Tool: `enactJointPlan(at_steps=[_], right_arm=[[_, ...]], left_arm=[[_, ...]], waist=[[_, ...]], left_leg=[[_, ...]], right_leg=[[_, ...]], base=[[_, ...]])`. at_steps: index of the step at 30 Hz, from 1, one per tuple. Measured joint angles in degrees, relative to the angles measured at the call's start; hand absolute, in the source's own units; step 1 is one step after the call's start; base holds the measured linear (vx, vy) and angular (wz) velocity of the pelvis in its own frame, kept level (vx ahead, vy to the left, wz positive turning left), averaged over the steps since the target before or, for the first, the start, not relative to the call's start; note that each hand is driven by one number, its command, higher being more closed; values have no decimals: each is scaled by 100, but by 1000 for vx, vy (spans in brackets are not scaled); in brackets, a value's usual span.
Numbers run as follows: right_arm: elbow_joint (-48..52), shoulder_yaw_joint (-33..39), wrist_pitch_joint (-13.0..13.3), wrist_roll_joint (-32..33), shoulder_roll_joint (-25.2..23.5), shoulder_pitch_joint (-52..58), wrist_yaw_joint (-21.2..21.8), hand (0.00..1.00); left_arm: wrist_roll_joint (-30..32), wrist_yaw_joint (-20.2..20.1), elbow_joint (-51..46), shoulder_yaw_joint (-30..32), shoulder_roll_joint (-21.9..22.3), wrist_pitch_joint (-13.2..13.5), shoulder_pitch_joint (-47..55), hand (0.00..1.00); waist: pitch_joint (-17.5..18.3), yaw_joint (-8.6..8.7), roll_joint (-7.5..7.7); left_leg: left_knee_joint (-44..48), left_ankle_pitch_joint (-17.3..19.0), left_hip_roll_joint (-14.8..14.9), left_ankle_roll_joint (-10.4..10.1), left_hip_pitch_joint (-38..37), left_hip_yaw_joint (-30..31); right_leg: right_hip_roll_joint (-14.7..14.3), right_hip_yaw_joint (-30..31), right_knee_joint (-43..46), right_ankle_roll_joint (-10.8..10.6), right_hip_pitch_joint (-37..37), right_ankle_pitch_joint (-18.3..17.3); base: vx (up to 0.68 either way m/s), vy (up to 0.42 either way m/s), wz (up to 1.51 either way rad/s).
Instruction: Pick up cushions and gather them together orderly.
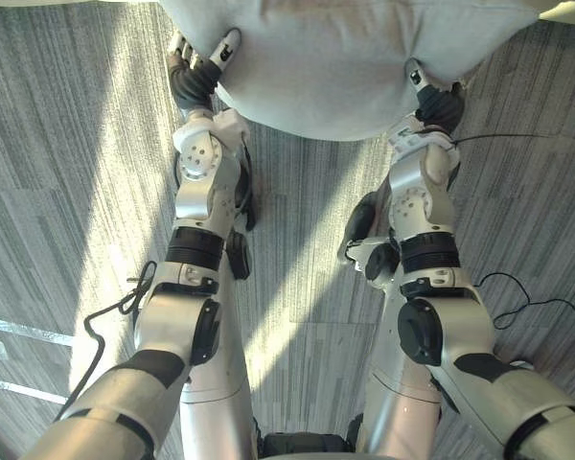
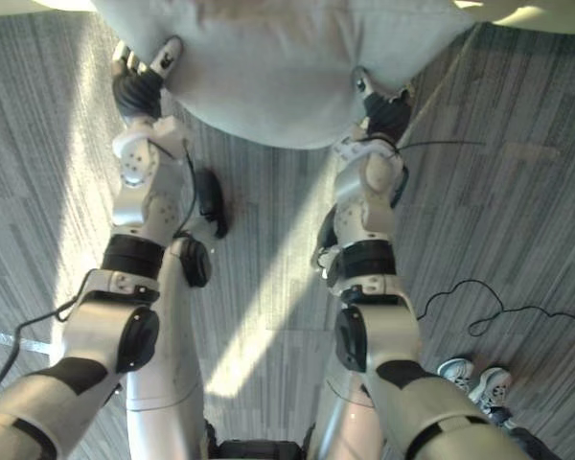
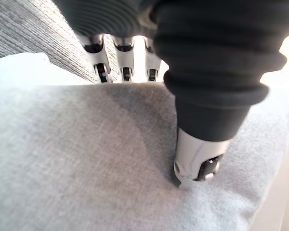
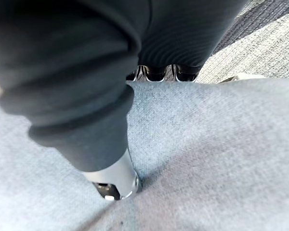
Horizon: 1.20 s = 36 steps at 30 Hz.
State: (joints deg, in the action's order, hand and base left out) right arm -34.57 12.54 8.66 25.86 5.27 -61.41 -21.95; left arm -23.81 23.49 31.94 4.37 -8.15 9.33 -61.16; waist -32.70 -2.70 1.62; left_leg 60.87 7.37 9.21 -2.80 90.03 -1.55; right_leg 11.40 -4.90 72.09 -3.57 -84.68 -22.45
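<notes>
From the head: clamping cushion (image 1: 335,67) between left hand (image 1: 194,77) and right hand (image 1: 439,103), over grey carpet (image 1: 67,192). From the left wrist: pinching cushion edge, thumb (image 3: 197,163) dented into fabric, fingers (image 3: 102,62) behind. From the right wrist: same pinch, thumb (image 4: 113,180) pressed in.

Cushion (image 1: 335,67) betw. robot hands (image 1: 196,77) (image 1: 439,101), prob. aloft

floor: grey ribbed carpet (image 1: 57,144) | sunlight band (image 1: 287,326) across it | person's white shoes (image 2: 471,379) on carpet, right side
</notes>
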Motion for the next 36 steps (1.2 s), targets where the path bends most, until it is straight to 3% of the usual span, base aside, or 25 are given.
enactJointPlan(at_steps=[5,8,16,17,19,24,29,33,36], right_arm=[[183,-212,110,170,4,190,-7,100],[529,-391,199,170,-72,742,-12,100],[2216,-714,613,164,-555,2827,-40,100],[2419,-878,682,161,-626,3293,-38,100],[2729,-1047,716,155,-676,3826,-32,100],[3591,-1566,716,14,-727,5023,130,100],[4089,-2021,675,-424,-685,6194,491,100],[4193,-2096,627,-728,-677,6706,743,100],[4186,-2092,543,-796,-615,6911,829,100]], left_arm=[[-1,9,-274,-148,9,3,63,100],[6,8,-694,-315,78,10,567,100],[350,14,-2107,-831,574,269,2448,100],[356,13,-2265,-898,692,295,2849,100],[357,11,-2448,-981,795,303,3249,100],[354,-22,-3151,-1105,887,386,4363,100],[338,-278,-3773,-1123,916,450,5674,100],[332,-415,-4007,-1239,894,548,6308,100],[288,-528,-3998,-1316,855,531,6559,100]], waist=[[1,47,0],[6,50,2],[112,30,18],[387,31,16],[594,32,18],[877,13,22],[1586,-52,56],[1961,-51,68],[1988,-30,73]], left_leg=[[-23,-58,12,-40,-149,101],[-234,-61,23,-48,-718,55],[-1815,-248,-109,-209,-3331,29],[-2026,-280,-125,-197,-3620,55],[-2232,-304,-149,-235,-4015,50],[-2819,-244,-198,-248,-5328,41],[-3478,-106,-197,-272,-6441,-49],[-3550,52,-215,-247,-6731,-124],[-3354,326,-213,-207,-6953,-198]], right_leg=[[-13,-90,-21,22,201,12],[-17,-89,-203,46,731,18],[-46,-423,-1724,223,3322,164],[-59,-493,-1967,268,3632,202],[-65,-548,-2213,278,4055,227],[-150,-647,-3051,138,5469,311],[-262,-735,-4152,-11,6698,483],[-289,-708,-4558,-70,7107,555],[-271,-639,-4483,-142,7382,597]], base=[[2,12,3],[0,0,1],[38,-39,8],[119,-29,3],[194,-12,7],[187,1,-1],[138,24,-2],[156,36,-7],[155,52,-13]])
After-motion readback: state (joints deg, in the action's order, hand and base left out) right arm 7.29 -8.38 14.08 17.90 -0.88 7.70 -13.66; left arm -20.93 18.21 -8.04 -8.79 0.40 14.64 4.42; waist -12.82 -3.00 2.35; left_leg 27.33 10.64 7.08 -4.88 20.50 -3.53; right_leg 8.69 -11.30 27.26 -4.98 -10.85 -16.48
